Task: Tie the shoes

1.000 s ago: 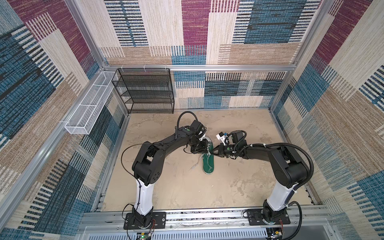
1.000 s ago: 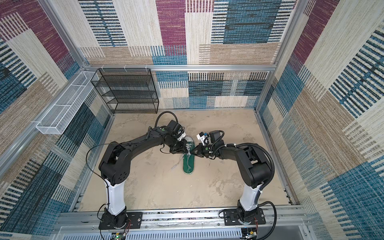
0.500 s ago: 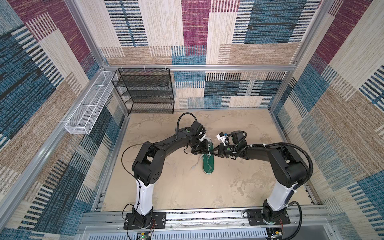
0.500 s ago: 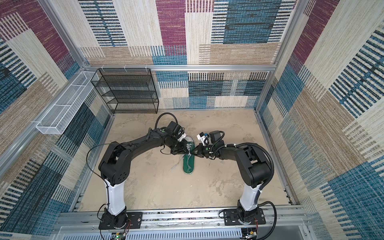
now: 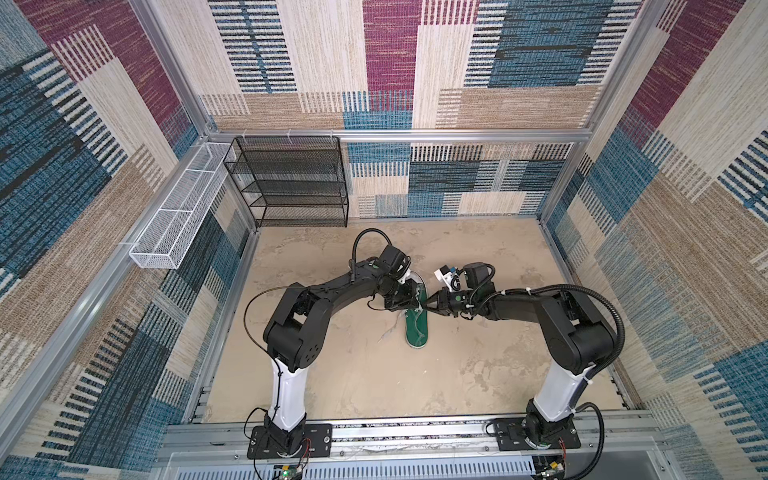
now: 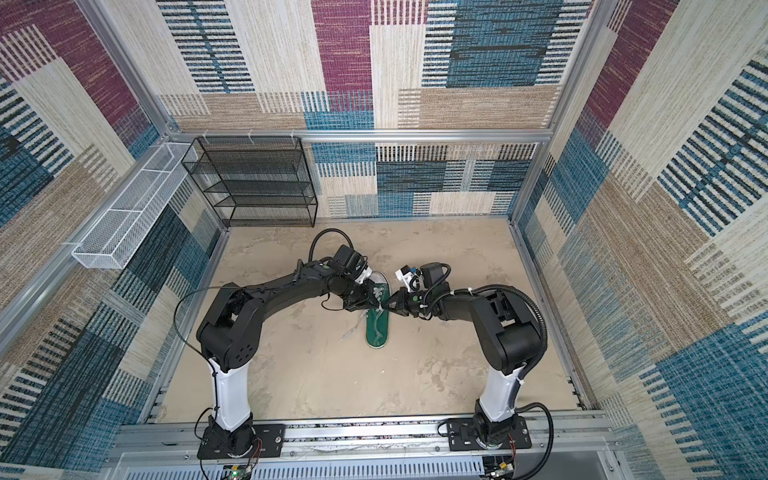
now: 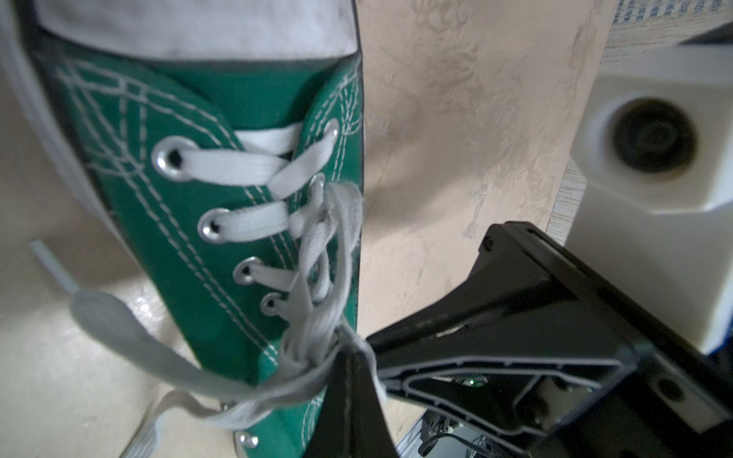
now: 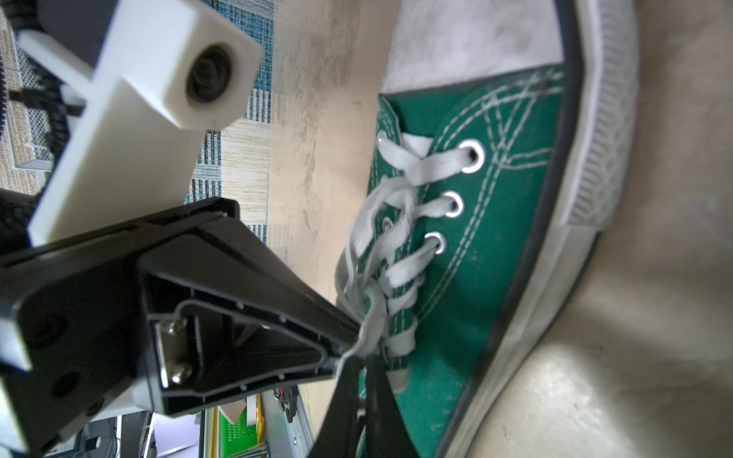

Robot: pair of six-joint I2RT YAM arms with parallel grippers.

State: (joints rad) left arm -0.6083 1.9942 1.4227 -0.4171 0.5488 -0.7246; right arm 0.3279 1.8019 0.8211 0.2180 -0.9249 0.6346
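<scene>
The dark green shoe (image 5: 417,332) (image 6: 377,332) lies mid-floor, white toe cap at the far end. My two grippers meet tip to tip over its laces (image 7: 317,317) (image 8: 369,301), which are bunched in a knot. The left gripper (image 5: 417,303) (image 7: 354,355) is shut on a lace strand that wraps its tips. The right gripper (image 5: 428,306) (image 8: 361,359) touches the same knot. A thin slit shows between its fingers and a strand lies across their tips. One loose lace end (image 7: 119,329) trails onto the floor beside the shoe (image 7: 206,257) (image 8: 496,257).
A black mesh shelf (image 5: 291,183) stands at the back left wall. A white wire basket (image 5: 178,216) hangs on the left wall. Carpeted walls close in three sides, and a metal rail (image 5: 415,432) carrying both arm bases runs along the front.
</scene>
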